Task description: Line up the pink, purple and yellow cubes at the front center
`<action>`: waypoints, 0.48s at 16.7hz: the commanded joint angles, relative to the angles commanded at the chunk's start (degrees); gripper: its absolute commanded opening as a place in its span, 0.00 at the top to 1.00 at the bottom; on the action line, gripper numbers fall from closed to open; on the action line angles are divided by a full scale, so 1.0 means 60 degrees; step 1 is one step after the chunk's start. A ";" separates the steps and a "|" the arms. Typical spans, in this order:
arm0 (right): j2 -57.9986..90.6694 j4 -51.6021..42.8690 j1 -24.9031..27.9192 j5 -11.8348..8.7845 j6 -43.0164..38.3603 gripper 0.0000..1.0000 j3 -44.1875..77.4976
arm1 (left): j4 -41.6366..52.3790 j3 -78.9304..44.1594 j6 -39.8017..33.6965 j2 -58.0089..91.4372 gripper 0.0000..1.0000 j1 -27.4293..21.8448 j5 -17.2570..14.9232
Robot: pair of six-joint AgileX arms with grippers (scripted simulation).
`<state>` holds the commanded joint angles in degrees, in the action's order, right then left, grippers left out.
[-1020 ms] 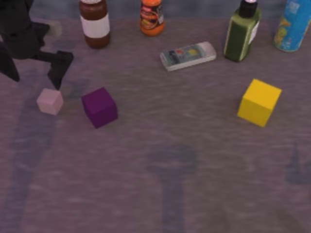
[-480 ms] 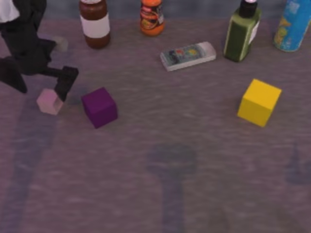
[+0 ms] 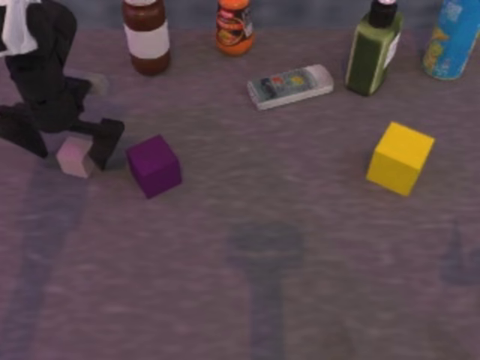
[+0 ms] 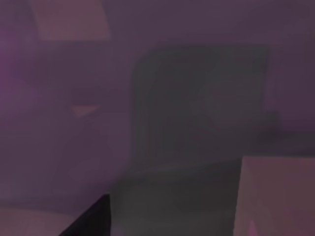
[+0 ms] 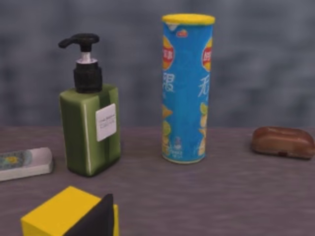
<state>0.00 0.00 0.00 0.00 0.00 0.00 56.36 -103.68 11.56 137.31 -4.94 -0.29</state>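
Observation:
The small pink cube [image 3: 73, 157] sits at the table's left, between the two dark fingers of my left gripper [image 3: 66, 152]. That gripper is open and straddles the cube. In the left wrist view the scene is dim; one dark fingertip [image 4: 93, 221] and a pink face of the cube [image 4: 275, 196] show close up. The purple cube [image 3: 154, 165] stands just right of the gripper, apart from it. The yellow cube [image 3: 400, 158] rests at the right. My right arm is out of the top view; one of its fingertips [image 5: 98, 216] shows in front of the yellow cube [image 5: 59, 214], and the gripper is open.
Along the back stand a brown jar [image 3: 146, 37], an orange bottle [image 3: 235, 28], a green pump bottle [image 3: 373, 51] and a blue chip can [image 3: 452, 37]. A remote [image 3: 291, 85] lies in front of them. A brown loaf [image 5: 283, 141] lies beyond the can.
My left gripper has come down and forward from behind the pink cube until its open fingers stand on either side of it. The cubes have not moved.

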 joint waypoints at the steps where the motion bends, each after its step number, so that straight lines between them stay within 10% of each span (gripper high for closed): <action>1: 0.0000 0.0000 0.0000 0.0000 0.0000 0.00 0.0000 | 0.0000 0.0000 0.0000 0.0000 0.08 0.0000 0.0000; 8: 0.0000 0.0000 0.0000 0.0000 0.0000 0.00 0.0000 | 0.0000 0.0000 0.0000 0.0000 0.60 0.0000 0.0000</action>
<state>0.00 0.00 0.00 0.00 0.00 0.00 56.36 -103.68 11.56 137.31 -4.94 -0.29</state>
